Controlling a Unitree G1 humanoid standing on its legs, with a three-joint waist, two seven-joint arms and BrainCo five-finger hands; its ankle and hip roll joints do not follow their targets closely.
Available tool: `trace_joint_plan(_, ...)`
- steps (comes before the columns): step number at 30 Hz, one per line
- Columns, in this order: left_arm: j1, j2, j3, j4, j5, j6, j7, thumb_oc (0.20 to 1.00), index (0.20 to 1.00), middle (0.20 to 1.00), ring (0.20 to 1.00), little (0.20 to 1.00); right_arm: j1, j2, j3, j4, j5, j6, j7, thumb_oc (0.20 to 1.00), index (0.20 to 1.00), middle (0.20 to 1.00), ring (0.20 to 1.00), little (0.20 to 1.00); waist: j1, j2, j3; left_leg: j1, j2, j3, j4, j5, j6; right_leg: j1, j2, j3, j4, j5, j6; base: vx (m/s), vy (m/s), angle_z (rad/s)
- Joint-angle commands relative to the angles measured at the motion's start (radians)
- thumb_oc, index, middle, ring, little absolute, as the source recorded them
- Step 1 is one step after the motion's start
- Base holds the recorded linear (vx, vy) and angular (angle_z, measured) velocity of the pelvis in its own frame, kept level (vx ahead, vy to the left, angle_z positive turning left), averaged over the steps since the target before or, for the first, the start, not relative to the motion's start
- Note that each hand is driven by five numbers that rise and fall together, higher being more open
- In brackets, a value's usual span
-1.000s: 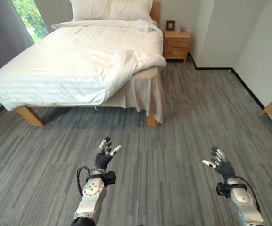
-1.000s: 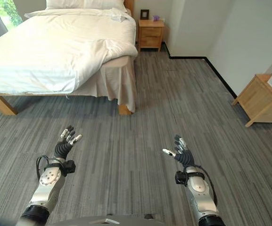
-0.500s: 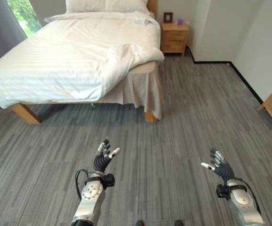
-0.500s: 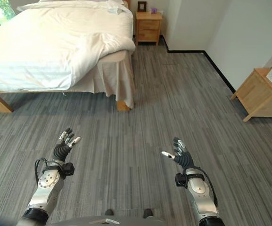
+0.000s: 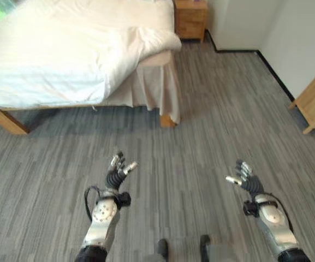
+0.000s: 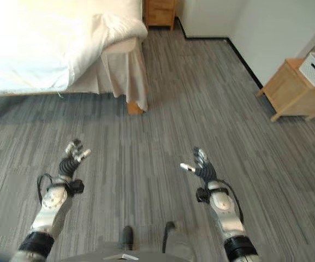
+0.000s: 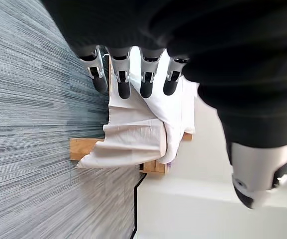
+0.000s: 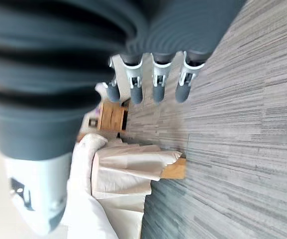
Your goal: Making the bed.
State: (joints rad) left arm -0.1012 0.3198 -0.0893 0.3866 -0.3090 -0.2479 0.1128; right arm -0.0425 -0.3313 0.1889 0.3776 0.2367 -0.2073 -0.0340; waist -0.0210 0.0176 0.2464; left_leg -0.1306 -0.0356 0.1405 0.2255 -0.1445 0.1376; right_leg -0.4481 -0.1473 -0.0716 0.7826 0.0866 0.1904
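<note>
Barely started. Bed point(image 5: 64, 60) upper left of frame, white duvet point(image 5: 146, 41) rumpled at near corner, bed skirt exposed. Left hand point(image 5: 117, 169) and right hand point(image 5: 243, 177) lower frame, over floor, fingers spread, empty. Straightening all left.

Bed point(image 5: 162, 59) w/ rumpled white duvet point(image 5: 64, 54) on grey floor point(image 5: 212, 125)

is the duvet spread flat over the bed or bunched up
Bunched up at one corner: the white duvet is rumpled and folded back by the foot corner, leaving the bed skirt uncovered.
</note>
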Motion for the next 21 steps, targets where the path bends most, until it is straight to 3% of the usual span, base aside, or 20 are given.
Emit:
trace_joint_plan(1,0.003,0.060,0.022,-0.085,0.017,-0.030,-0.001,1.000,1.000,1.000,1.000,1.000,-0.024,0.002,0.002,-0.015,-0.009,-0.040,0.011,1.000,1.000,1.000,1.000,1.000,-0.001,0.035,-0.028,0.167,0.044,-0.128,-0.237,0.128,-0.013,0.040,0.062,-0.037,0.180,0.018,-0.038,0.09,0.073,0.03)
trace_joint_plan(3,-0.013,0.056,-0.006,-0.093,0.012,-0.027,-0.009,1.000,1.000,1.000,1.000,1.000,-0.030,-0.004,0.000,-0.015,-0.006,-0.043,0.007,1.000,1.000,1.000,1.000,1.000,-0.009,0.057,-0.019,0.151,0.056,-0.145,-0.202,0.133,-0.006,-0.029,0.126,-0.021,0.290,0.044,-0.045,0.05,-0.001,0.09)
trace_joint_plan(5,-0.020,0.053,-0.022,-0.102,0.006,-0.026,-0.015,1.000,1.000,1.000,1.000,1.000,-0.035,-0.007,-0.004,-0.014,0.000,-0.045,0.004,1.000,1.000,1.000,1.000,1.000,-0.009,0.060,-0.016,0.141,0.055,-0.150,-0.185,0.130,-0.004,-0.066,0.150,-0.010,0.313,0.059,-0.043,0.10,-0.070,0.27)
trace_joint_plan(6,-0.033,0.047,-0.061,-0.113,0.003,-0.023,-0.028,1.000,1.000,1.000,1.000,1.000,-0.050,-0.004,-0.004,-0.011,0.013,-0.050,-0.006,1.000,1.000,1.000,1.000,1.000,-0.013,0.067,-0.007,0.139,0.056,-0.157,-0.165,0.121,-0.008,-0.115,0.147,0.017,0.295,0.069,-0.053,0.22,-0.133,0.32)
trace_joint_plan(10,-0.055,0.052,-0.106,-0.105,0.004,-0.027,-0.038,1.000,1.000,1.000,1.000,1.000,-0.074,0.001,-0.004,-0.004,0.029,-0.056,-0.016,1.000,1.000,1.000,1.000,1.000,-0.025,0.057,0.005,0.155,0.045,-0.182,-0.157,0.089,-0.020,-0.112,0.110,0.042,0.164,0.061,-0.060,0.20,-0.118,0.47)
trace_joint_plan(11,-0.072,0.055,-0.119,-0.091,0.007,-0.031,-0.036,1.000,1.000,1.000,1.000,1.000,-0.097,0.003,0.000,0.008,0.034,-0.060,-0.022,1.000,1.000,1.000,1.000,1.000,-0.028,0.048,0.006,0.161,0.038,-0.187,-0.156,0.079,-0.031,-0.105,0.110,0.063,0.084,0.064,-0.061,0.36,-0.229,0.30)
trace_joint_plan(12,-0.090,0.050,-0.143,-0.073,0.007,-0.040,-0.035,1.000,1.000,1.000,1.000,1.000,-0.116,-0.001,0.001,0.015,0.030,-0.057,-0.027,1.000,1.000,1.000,1.000,1.000,-0.048,0.035,0.011,0.213,0.033,-0.211,-0.178,0.047,-0.054,-0.073,0.074,0.083,-0.162,0.078,-0.058,0.53,-0.333,0.21)
trace_joint_plan(14,-0.103,0.050,-0.147,-0.049,0.005,-0.051,-0.032,1.000,1.000,1.000,1.000,1.000,-0.127,-0.010,-0.002,0.016,0.024,-0.056,-0.031,1.000,1.000,1.000,1.000,1.000,-0.067,0.016,-0.004,0.277,0.031,-0.230,-0.208,0.020,-0.093,-0.050,0.010,0.084,-0.491,0.090,-0.044,0.57,-0.303,0.53)
trace_joint_plan(15,-0.106,0.048,-0.146,-0.030,0.005,-0.056,-0.026,1.000,1.000,1.000,1.000,1.000,-0.127,-0.013,-0.002,0.031,0.020,-0.057,-0.035,1.000,1.000,1.000,1.000,1.000,-0.081,0.018,-0.005,0.315,0.048,-0.247,-0.226,0.008,-0.111,0.022,0.005,0.086,-0.620,0.108,-0.033,0.36,-0.164,0.79)
trace_joint_plan(16,-0.106,0.048,-0.146,-0.030,0.006,-0.056,-0.026,1.000,1.000,1.000,1.000,1.000,-0.127,-0.014,-0.002,0.031,0.020,-0.057,-0.035,1.000,1.000,1.000,1.000,1.000,-0.082,0.020,-0.002,0.318,0.050,-0.248,-0.227,0.008,-0.111,0.027,0.005,0.083,-0.623,0.110,-0.033,0.41,-0.233,0.47)
trace_joint_plan(17,-0.110,0.050,-0.129,-0.011,0.001,-0.065,-0.014,1.000,1.000,1.000,1.000,1.000,-0.133,-0.013,-0.004,0.044,0.022,-0.057,-0.033,1.000,1.000,1.000,1.000,1.000,-0.086,0.008,-0.015,0.345,0.061,-0.253,-0.229,0.001,-0.130,0.043,-0.008,0.085,-0.735,0.129,-0.022,0.38,-0.235,0.34)
trace_joint_plan(18,-0.097,0.052,-0.123,-0.014,-0.008,-0.066,-0.016,1.000,1.000,1.000,1.000,1.000,-0.132,-0.013,0.004,0.042,0.019,-0.051,-0.031,1.000,1.000,1.000,1.000,1.000,-0.084,0.011,-0.018,0.374,0.079,-0.248,-0.240,-0.009,-0.143,0.075,-0.018,0.028,-0.798,0.163,-0.006,0.68,-0.478,0.31)
trace_joint_plan(19,-0.061,0.049,-0.092,-0.030,0.007,-0.064,-0.005,1.000,1.000,1.000,1.000,1.000,-0.135,-0.021,0.018,0.038,0.006,-0.042,-0.022,1.000,1.000,1.000,1.000,1.000,-0.069,0.009,-0.045,0.383,0.122,-0.249,-0.215,0.018,-0.177,0.123,-0.015,-0.009,-0.826,0.177,-0.001,0.74,-0.570,0.38)
trace_joint_plan(21,-0.013,0.040,-0.042,0.000,0.002,-0.060,0.017,1.000,1.000,1.000,1.000,1.000,-0.155,-0.041,0.043,0.034,-0.016,-0.037,-0.015,1.000,1.000,1.000,1.000,1.000,-0.052,0.016,-0.066,0.344,0.200,-0.216,0.033,0.255,-0.227,0.174,0.058,-0.047,-0.773,0.151,-0.056,0.62,-0.494,0.20)
